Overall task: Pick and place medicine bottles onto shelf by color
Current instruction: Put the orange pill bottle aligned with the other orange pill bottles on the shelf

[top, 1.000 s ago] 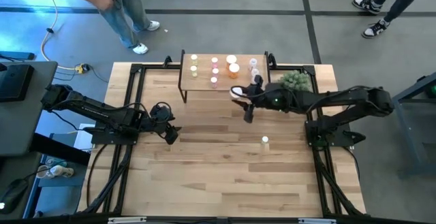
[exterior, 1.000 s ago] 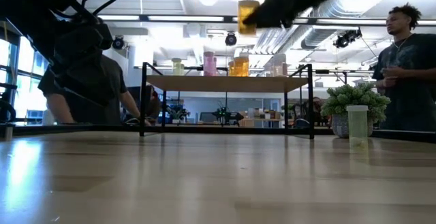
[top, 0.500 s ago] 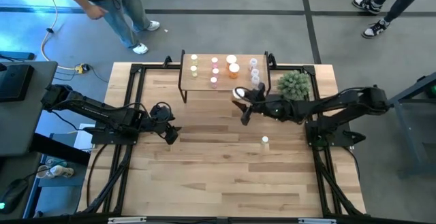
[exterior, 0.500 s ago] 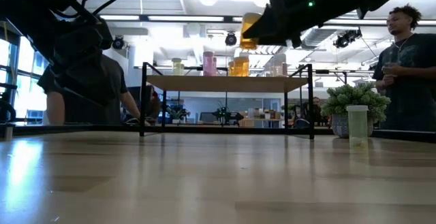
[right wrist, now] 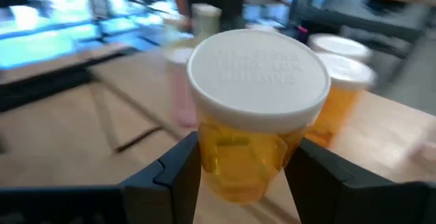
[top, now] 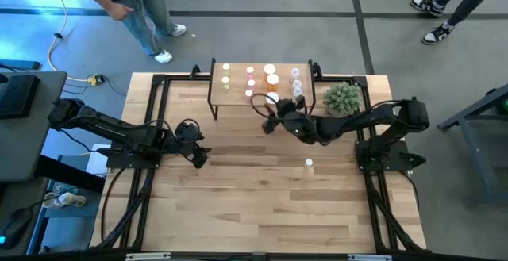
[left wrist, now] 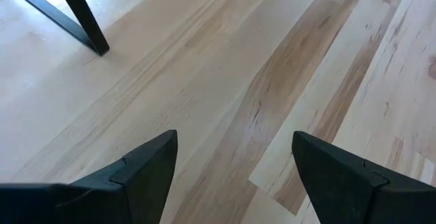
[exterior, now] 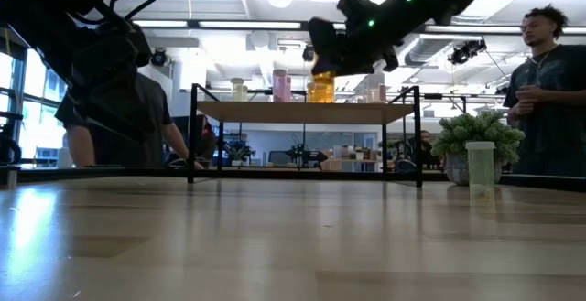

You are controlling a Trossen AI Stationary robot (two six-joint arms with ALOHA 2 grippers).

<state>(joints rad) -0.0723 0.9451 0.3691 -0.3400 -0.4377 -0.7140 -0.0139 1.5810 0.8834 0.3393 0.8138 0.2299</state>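
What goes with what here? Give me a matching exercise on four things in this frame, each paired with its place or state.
Things:
1. right end effector
2. left end effector
3. lone pale white-capped bottle
4. small green potted plant

Places or states:
A. standing alone on the wooden tabletop, clear of the shelf
B. at the far right of the table, beside the low light-wood shelf
C. open and empty, low over bare tabletop
D. shut on a wide orange medicine bottle with a white cap, at the shelf's front edge

Pairs: 1-D, 2-C, 3-A, 4-B
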